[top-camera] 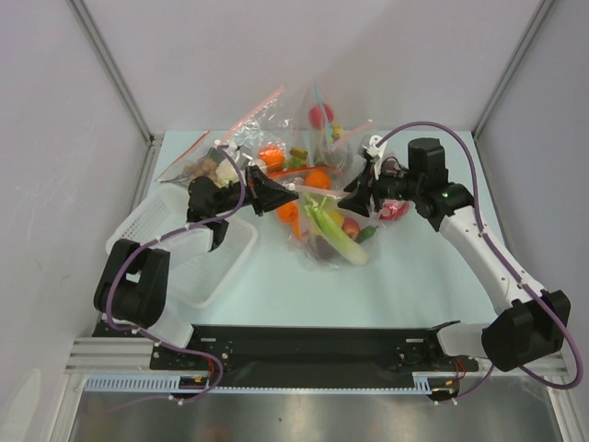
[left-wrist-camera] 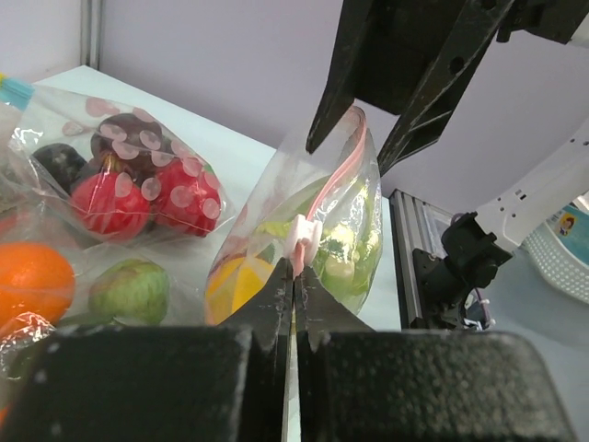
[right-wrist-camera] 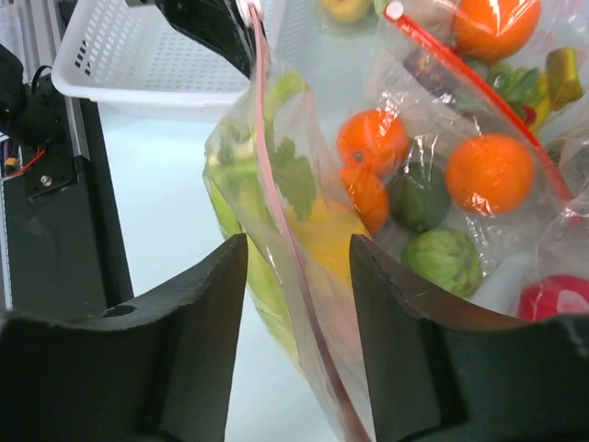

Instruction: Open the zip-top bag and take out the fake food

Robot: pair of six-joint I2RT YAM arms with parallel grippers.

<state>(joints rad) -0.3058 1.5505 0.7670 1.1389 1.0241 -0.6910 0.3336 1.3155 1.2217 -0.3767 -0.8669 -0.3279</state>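
Top external view: on the table (top-camera: 414, 276), right of the white basket (top-camera: 221, 267) and in front of a heap of red-strip bags (top-camera: 262, 129), the bag (top-camera: 322, 241) sits mid-table between the two arms with its mouth raised. It is clear, crinkled plastic, bulging with fake food: a green-and-white leek (top-camera: 339, 238), a yellow lemon (right-wrist-camera: 324, 230) and a dark red apple (top-camera: 351, 226). The pink strip (right-wrist-camera: 274, 198) along its mouth is the axis that matters. It runs from the left gripper (top-camera: 265, 195) across to the right gripper (top-camera: 361, 195), so each arm meets one end. Left wrist view: the left gripper's jaws are pressed together on the bag's edge, just below the white slider (left-wrist-camera: 303, 238). Right wrist view: the right gripper's jaws stand apart, one on each side of the strip, gripping nothing. The strip passes lengthwise between them, and the mouth appears not yet opened. By this reading, the coming move turns on the right gripper closing on that strip.
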